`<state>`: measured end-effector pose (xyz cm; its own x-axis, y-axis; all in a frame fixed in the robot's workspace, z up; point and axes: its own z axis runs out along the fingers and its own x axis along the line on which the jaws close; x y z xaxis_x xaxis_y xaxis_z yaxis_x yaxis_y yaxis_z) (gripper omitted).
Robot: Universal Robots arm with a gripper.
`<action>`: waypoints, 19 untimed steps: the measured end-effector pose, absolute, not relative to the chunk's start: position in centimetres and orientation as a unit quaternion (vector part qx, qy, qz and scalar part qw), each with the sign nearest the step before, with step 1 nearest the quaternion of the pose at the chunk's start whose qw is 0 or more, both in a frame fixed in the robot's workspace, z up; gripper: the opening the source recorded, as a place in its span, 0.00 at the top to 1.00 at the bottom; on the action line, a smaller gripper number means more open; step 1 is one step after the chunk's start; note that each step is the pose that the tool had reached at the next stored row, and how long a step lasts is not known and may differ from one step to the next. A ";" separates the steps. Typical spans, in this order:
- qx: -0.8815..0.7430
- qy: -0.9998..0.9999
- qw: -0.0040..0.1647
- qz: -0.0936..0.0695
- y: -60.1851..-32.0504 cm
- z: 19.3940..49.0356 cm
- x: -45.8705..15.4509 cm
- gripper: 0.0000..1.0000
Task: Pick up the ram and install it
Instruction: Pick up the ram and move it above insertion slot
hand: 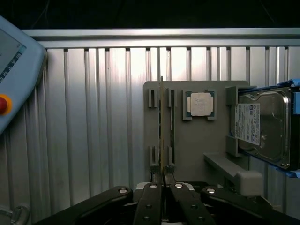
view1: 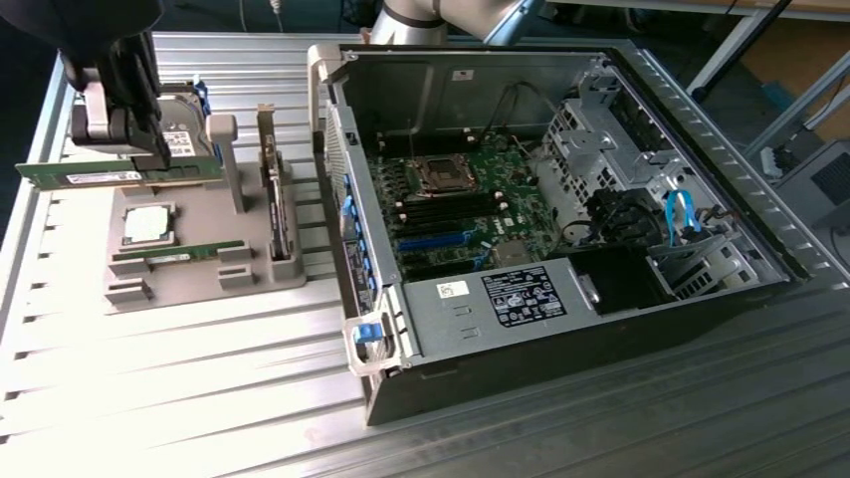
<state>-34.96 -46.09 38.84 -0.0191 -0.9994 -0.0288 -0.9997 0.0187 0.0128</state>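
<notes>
The ram (view1: 80, 175), a long green stick with a white label, hangs level above the grey holder tray (view1: 199, 289) at the exterior view's left. My gripper (view1: 126, 157) is shut on it from above. In the wrist view the ram (hand: 161, 126) appears edge-on as a thin line running out from between my fingertips, and the gripper (hand: 161, 176) is closed near its middle. A second green stick (view1: 179, 254) lies in the tray's slot below.
The tray also carries a square silver processor (view1: 146, 225), a hard drive (hand: 262, 129) and an upright card (view1: 275, 214). The open computer case (view1: 558, 329) lies at the exterior view's right, its motherboard memory slots (view1: 428, 211) exposed. A teach pendant (hand: 14, 70) rests beside the tray.
</notes>
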 end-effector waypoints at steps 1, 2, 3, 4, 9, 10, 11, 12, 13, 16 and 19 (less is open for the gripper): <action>-0.700 0.714 0.006 0.015 -46.1 38.8 -34.8 0.87; -0.700 0.714 0.006 0.015 -46.1 38.8 -34.7 0.87; -0.700 0.714 0.006 0.015 -46.1 38.9 -34.5 0.87; -0.700 0.714 0.006 0.015 -46.1 38.9 -34.4 0.87; -0.700 0.714 0.006 0.015 -46.1 39.0 -33.2 0.87; -0.700 0.714 0.006 0.015 -46.1 39.0 -33.1 0.87; -0.700 0.714 0.006 0.015 -46.1 39.0 -32.9 0.87; -0.700 0.714 0.006 0.015 -46.1 39.0 -32.7 0.87; -0.700 0.714 0.006 0.015 -46.1 39.0 -32.6 0.87; -0.700 0.714 0.006 0.015 -46.1 39.1 -32.1 0.87; -0.700 0.714 0.006 0.015 -46.1 39.1 -31.6 0.87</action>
<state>-31.57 -46.14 39.09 -0.0193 -0.9994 -0.0291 -0.9997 0.0189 0.0125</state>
